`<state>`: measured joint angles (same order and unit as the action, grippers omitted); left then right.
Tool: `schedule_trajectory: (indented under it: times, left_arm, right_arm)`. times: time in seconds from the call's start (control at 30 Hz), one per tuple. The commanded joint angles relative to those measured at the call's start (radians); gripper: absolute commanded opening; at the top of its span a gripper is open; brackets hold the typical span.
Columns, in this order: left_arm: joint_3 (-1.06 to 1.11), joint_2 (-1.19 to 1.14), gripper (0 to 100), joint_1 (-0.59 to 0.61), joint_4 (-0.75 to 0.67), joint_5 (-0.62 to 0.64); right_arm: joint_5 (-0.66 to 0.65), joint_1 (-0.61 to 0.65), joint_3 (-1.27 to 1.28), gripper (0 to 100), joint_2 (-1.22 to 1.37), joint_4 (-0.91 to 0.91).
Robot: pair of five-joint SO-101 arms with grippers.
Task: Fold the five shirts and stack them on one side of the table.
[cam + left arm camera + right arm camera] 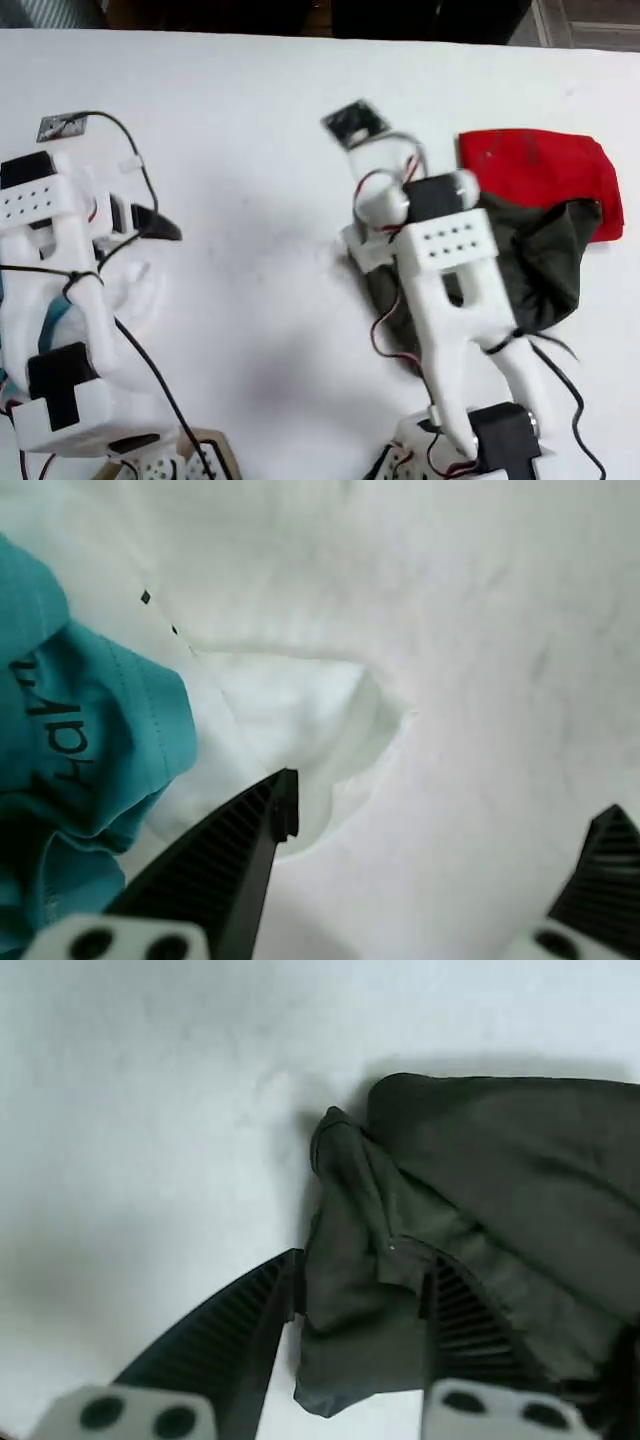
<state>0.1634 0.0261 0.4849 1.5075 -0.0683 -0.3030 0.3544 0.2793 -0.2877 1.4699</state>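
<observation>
The white plastic left arm (55,250) is folded low, its wrist pointing down, and the left end effector (445,810) has its black jaws spread wide. The white right arm (450,270) stretches forward from its base with the wrist pitched down. The right end effector (360,1280) is partly open over a dark olive cloth shirt (500,1190).

Red shirt (540,172): folded into a flat, rough rectangle; far right part of the table.
Dark green shirt (552,255): unfolded and crumpled; just nearer than the red one, touching its near edge; one side bunched into a raised fold.
Teal shirt (80,730): crumpled in a heap, dark print on the cloth; left side of the table.
White shirt (300,715): rumpled, with a curved loose edge; touching the teal one.
</observation>
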Motion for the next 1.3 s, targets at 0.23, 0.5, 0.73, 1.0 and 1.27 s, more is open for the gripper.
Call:
schedule_trajectory:
  times: [0.23, 0.5, 0.73, 1.0, 1.27]
  left_arm:
    - [-0.038, 0.015, 44, 0.011, 0.009, -0.005]
    - [-0.039, 0.015, 44, 0.009, 0.021, -0.005]
    - [-0.039, 0.015, 44, 0.005, 0.038, -0.005]
    - [-0.03, 0.015, 44, 0.008, 0.038, -0.005]
    - [-0.03, 0.009, 44, 0.008, 0.031, -0.006]
  right_arm:
    - [-0.014, -0.002, 0.27, 18.7, -0.039, -0.265]
    - [-0.086, -0.114, 0.295, 18.7, 0.13, -0.39]
    - [-0.086, -0.143, 0.216, 14.7, 0.288, -0.406]
    - [-0.071, -0.143, 0.133, 2.1, 0.223, -0.409]
    - [-0.037, -0.094, 0.127, 1.9, -0.041, -0.387]
